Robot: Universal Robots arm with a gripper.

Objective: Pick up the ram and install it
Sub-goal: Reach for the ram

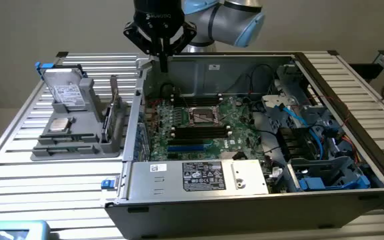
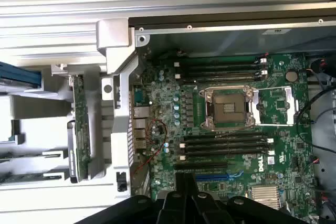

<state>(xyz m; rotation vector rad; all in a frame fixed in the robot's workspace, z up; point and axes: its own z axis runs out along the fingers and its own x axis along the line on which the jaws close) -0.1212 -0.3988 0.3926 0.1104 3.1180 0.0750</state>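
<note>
Hand (image 1: 163,65) closed, empty, ram (image 2: 31,178) thin green strip, edge-on

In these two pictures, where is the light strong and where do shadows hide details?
Exterior view: the metal table shines brightly; the computer case is shadowed inside toward the exterior view's right. Wrist view: glare pales the table, the motherboard is evenly lit, the gripper is a dark shape.

The arm (image 1: 231,17) is a thick silver-grey tube with pale blue caps (image 1: 253,27) at its joints. Its gripper (image 1: 163,67) is black, with small white lettering (image 1: 157,16) and two tapering black fingers (image 1: 158,49).
</note>
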